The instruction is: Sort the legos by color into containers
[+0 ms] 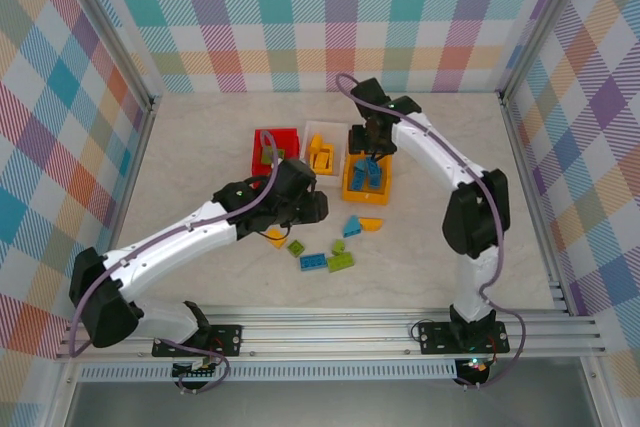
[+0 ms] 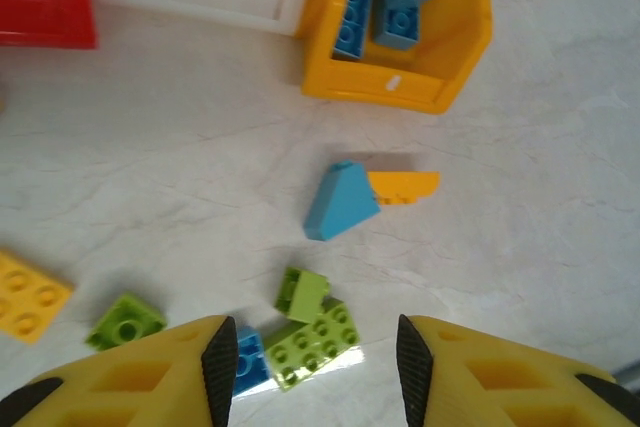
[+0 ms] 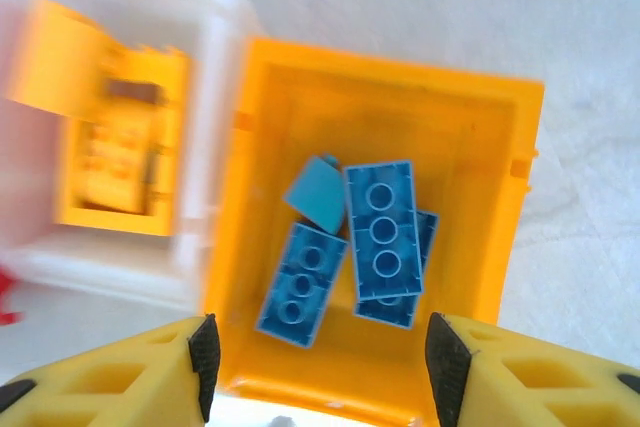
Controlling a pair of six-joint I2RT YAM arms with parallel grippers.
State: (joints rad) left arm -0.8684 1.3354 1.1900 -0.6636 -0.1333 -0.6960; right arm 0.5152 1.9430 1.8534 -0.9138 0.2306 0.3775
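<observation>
Three containers stand side by side: a red bin, a white bin holding yellow legos, and an orange-yellow bin. My right gripper hangs open and empty over the orange-yellow bin, where several blue bricks lie. My left gripper is open above the loose legos. A lime green plate with a small lime brick just behind it lies on the table below and between its fingers. A blue brick lies beside the left pad.
A blue wedge and an orange-yellow wedge lie together in front of the orange-yellow bin. A yellow brick and a small lime brick lie further left. Checked walls enclose the table on three sides.
</observation>
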